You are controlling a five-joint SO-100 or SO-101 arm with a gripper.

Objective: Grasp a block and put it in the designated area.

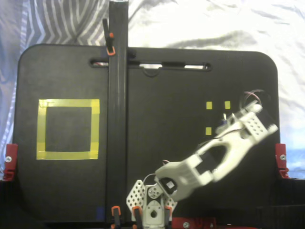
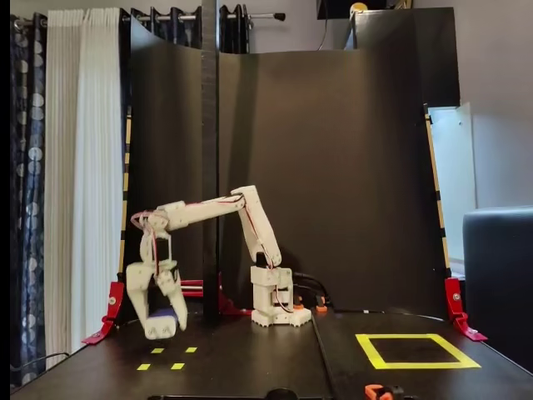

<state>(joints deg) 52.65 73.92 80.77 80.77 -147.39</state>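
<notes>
In the fixed view from the front, my white gripper hangs a little above the black table, shut on the dark blue block, which is off the surface. In the fixed view from above, the gripper is motion-blurred at the right side of the board and the block cannot be made out under it. The designated area, a large yellow tape square, lies at the left of the board from above and at the right from the front, far from the gripper.
Small yellow tape squares mark the table by the gripper. A tall black post stands between the gripper and the yellow square. The arm's base sits at the table's edge, midway along it. Red clamps hold the board's edges.
</notes>
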